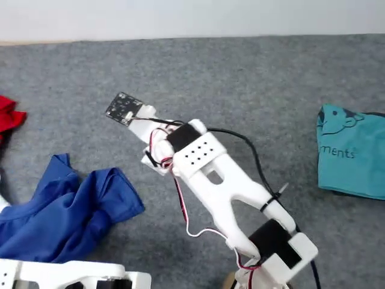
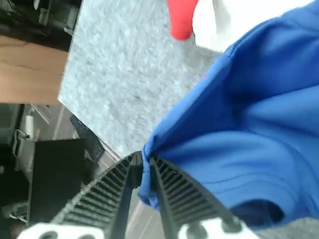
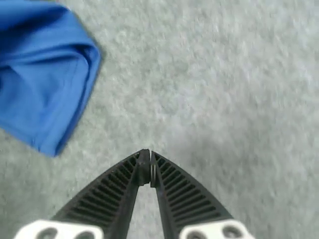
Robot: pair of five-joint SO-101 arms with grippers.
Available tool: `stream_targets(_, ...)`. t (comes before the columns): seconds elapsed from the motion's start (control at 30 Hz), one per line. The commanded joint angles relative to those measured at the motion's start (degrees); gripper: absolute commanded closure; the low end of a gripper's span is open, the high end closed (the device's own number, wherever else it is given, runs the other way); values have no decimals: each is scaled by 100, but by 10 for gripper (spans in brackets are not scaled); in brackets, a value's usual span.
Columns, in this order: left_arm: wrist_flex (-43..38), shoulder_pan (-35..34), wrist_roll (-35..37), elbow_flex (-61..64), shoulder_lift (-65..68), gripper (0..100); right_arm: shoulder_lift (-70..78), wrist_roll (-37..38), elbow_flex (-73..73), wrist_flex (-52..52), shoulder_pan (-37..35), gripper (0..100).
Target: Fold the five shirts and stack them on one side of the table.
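Observation:
A crumpled blue shirt (image 1: 66, 211) lies at the table's front left. My left gripper (image 2: 143, 167) is shut on an edge of this blue shirt (image 2: 249, 124), the cloth pinched between its fingertips. My right gripper (image 3: 146, 167) hangs shut and empty over bare grey felt, a short way from a corner of the blue shirt (image 3: 40, 74). In the high view the right arm (image 1: 204, 162) stretches from the front right toward the table's middle, just right of the blue shirt. A folded teal shirt (image 1: 352, 150) lies at the right edge.
A red shirt (image 1: 9, 114) shows at the left edge, and red cloth (image 2: 182, 20) with something white (image 2: 229, 20) lies beyond the blue shirt. The left arm's white forearm shows at the front left. Grey felt (image 1: 240, 78) covers the table.

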Motion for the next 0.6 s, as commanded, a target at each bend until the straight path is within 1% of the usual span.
stream_targets(0.0,-167,-62,-35,119,-79,997,13,18,-88,-365,-189,965)
stream_targets(0.1,-167,-44,-18,321,-79,997,31,9,-88,-681,-382,928)
stream_targets(0.27,-167,-62,-9,541,-88,997,31,-422,-88,-1262,-831,825)
stream_targets(0.37,-158,-88,-9,549,-88,997,40,-475,-88,-1587,-1174,779)
stream_targets(0.47,-158,-88,-9,549,-88,997,171,-431,-88,-1921,-1464,770)
stream_targets(0.57,-158,-88,-9,549,-88,997,585,-413,-97,-2308,-1560,770)
